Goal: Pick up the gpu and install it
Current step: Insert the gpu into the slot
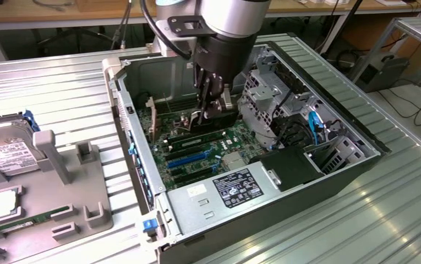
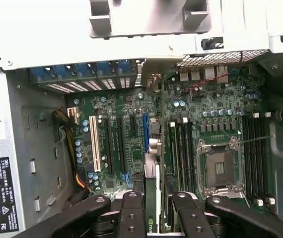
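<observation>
In the exterior view the claw [image 1: 212,111] hangs inside the open computer case [image 1: 328,104], pinching the gpu [image 1: 225,117] between its fingers. The card hangs on edge, with its silver bracket at the far end, away from the fingers. Directly under the claw lies the motherboard [image 1: 195,149], and I cannot tell from here whether the card's lower edge touches it. The power supply [image 1: 229,190] sits nearer the camera than the claw. Well off to the exterior view's left of the claw, outside the case, a hard drive [image 1: 5,157] and a memory stick [image 1: 23,224] rest in a grey fixture on the counter [image 1: 386,220].

In the wrist view the claw [image 2: 154,212] has its black fingers [image 2: 131,215] pressed on either side of the gpu [image 2: 151,201], which shows edge-on between them. Beyond the card's edge runs a blue slot [image 2: 145,131], roughly in line with it. A white slot [image 2: 96,144] lies off to one side of the claw and the processor socket [image 2: 220,168] off to the other.

The pick looks done, and the step in hand appears to be the install, with the card carried over the slots. From here, seating the card would call for its edge to be parallel to and centred on the chosen slot. Its bracket would have to meet the rear opening of the case, followed by a straight, even push without tilt.
</observation>
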